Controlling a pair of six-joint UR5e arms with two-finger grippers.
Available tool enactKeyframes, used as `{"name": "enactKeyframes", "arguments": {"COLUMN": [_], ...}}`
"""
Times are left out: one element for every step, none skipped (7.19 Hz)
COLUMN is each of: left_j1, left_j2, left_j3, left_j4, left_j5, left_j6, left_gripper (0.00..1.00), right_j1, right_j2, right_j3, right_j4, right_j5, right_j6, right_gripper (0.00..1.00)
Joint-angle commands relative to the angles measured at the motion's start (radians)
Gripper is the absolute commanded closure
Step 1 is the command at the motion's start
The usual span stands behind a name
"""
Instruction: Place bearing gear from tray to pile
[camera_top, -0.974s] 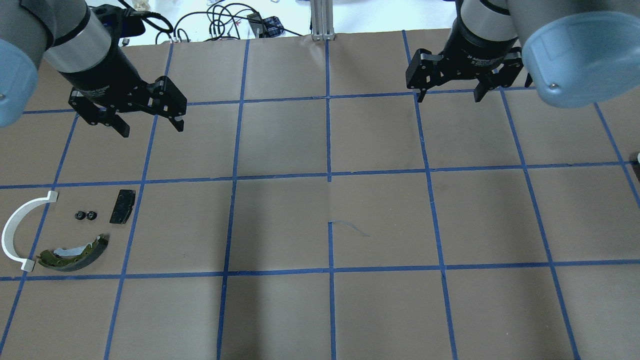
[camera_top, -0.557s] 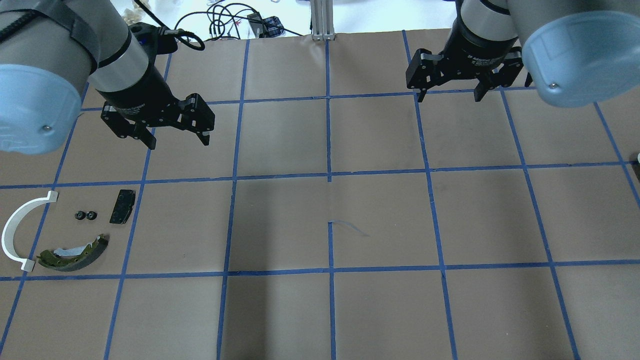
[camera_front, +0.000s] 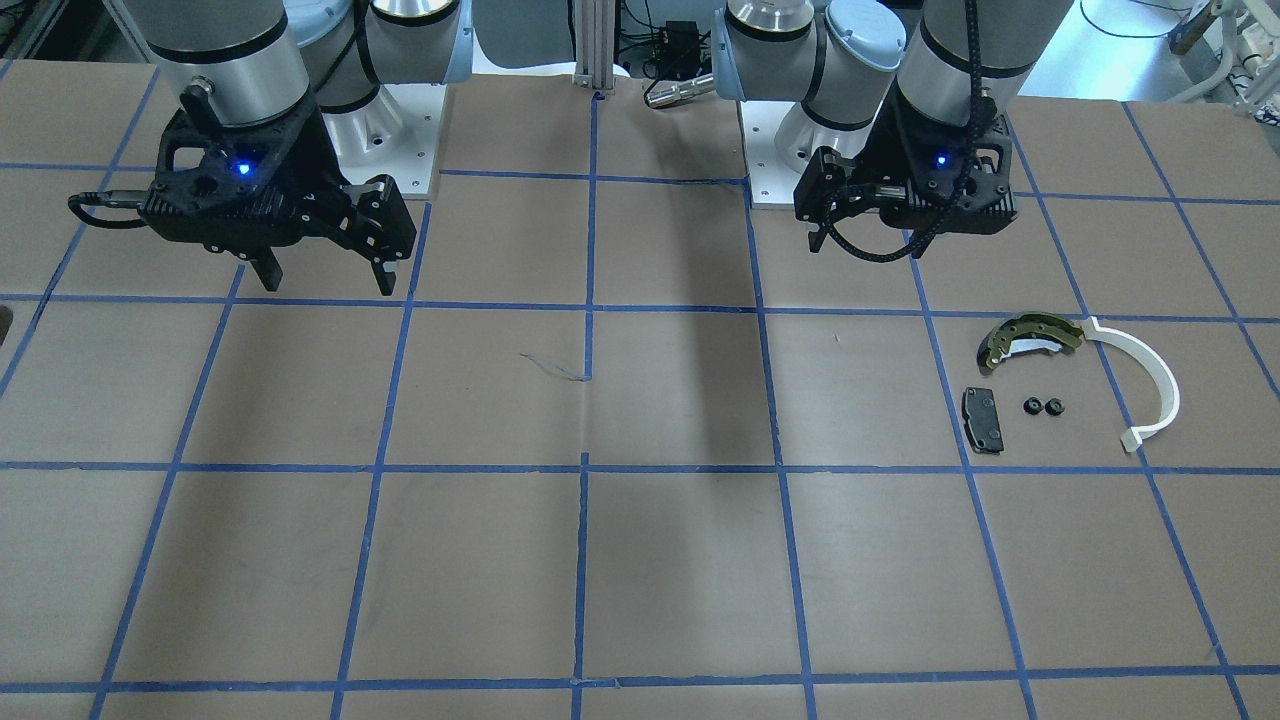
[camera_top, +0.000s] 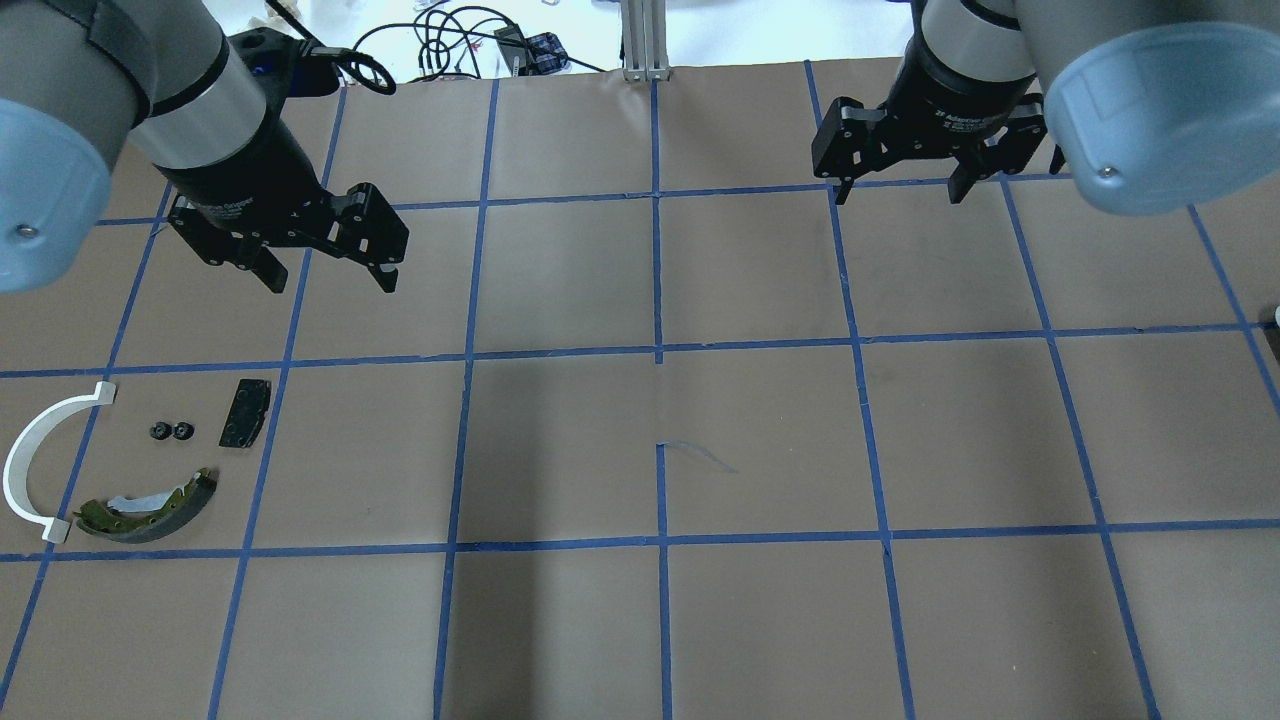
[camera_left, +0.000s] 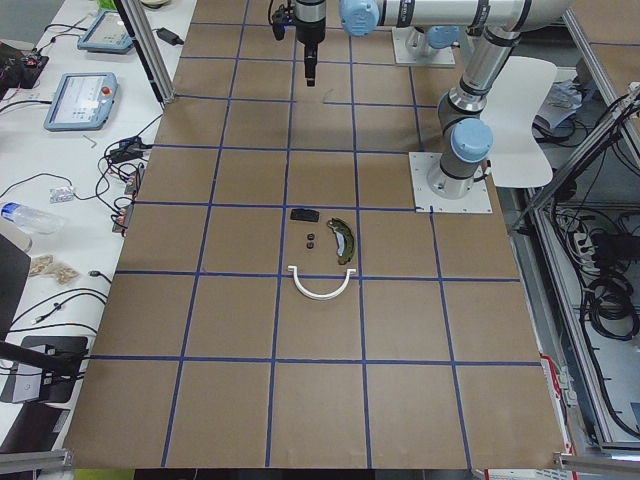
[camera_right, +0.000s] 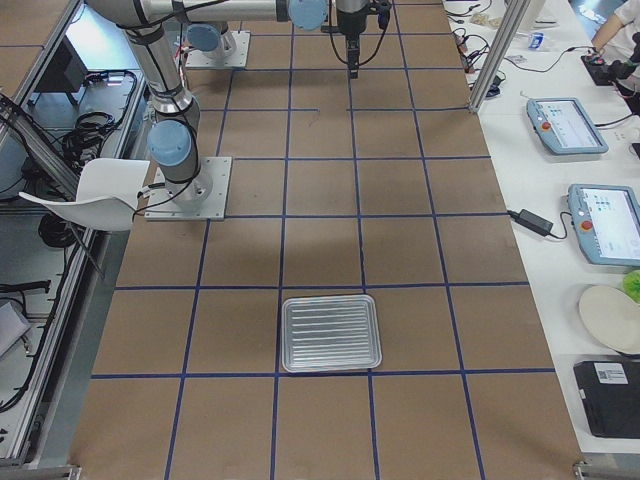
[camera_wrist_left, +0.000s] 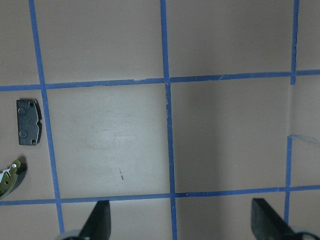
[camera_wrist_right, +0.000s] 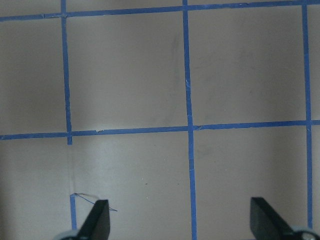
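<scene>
The pile lies at the table's left in the overhead view: a white curved arc (camera_top: 35, 470), an olive-yellow brake shoe (camera_top: 150, 508), a black pad (camera_top: 245, 412) and two small black bearing gears (camera_top: 170, 431) side by side between them. The silver tray (camera_right: 330, 332) shows only in the exterior right view, with nothing in it. My left gripper (camera_top: 330, 285) is open and empty, hovering beyond and to the right of the pile. My right gripper (camera_top: 897, 198) is open and empty, high at the far right. The left wrist view shows the pad (camera_wrist_left: 28, 121) and the shoe's tip (camera_wrist_left: 12, 177).
Brown paper with a blue tape grid (camera_top: 660, 350) covers the table. Cables (camera_top: 450, 45) lie past the far edge. Tablets (camera_right: 600, 220) and other gear sit on the side bench in the exterior right view. A white chair (camera_right: 100, 195) stands by the robot's base.
My left gripper swung right and nearer, then eased back a little to the left; it stays open. The right arm and the pile have not moved.
</scene>
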Motion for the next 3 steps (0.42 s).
{"name": "enactKeyframes", "arguments": {"left_j1": [0.035, 0.029, 0.029], "left_j2": [0.0, 0.001, 0.001], "left_j3": [0.004, -0.004, -0.005], "left_j4": [-0.004, -0.004, -0.004], "left_j5": [-0.005, -0.005, -0.005], "left_j6": [0.016, 0.016, 0.016], "left_gripper": [0.0, 0.0, 0.0], "right_j1": [0.0, 0.0, 0.0], "right_j2": [-0.002, -0.002, -0.002], "right_j3": [0.0, 0.001, 0.001], "right_j4": [0.001, 0.001, 0.005], "right_j5": [0.001, 0.001, 0.0], "right_j6": [0.002, 0.005, 0.001], "right_gripper": [0.0, 0.0, 0.0]}}
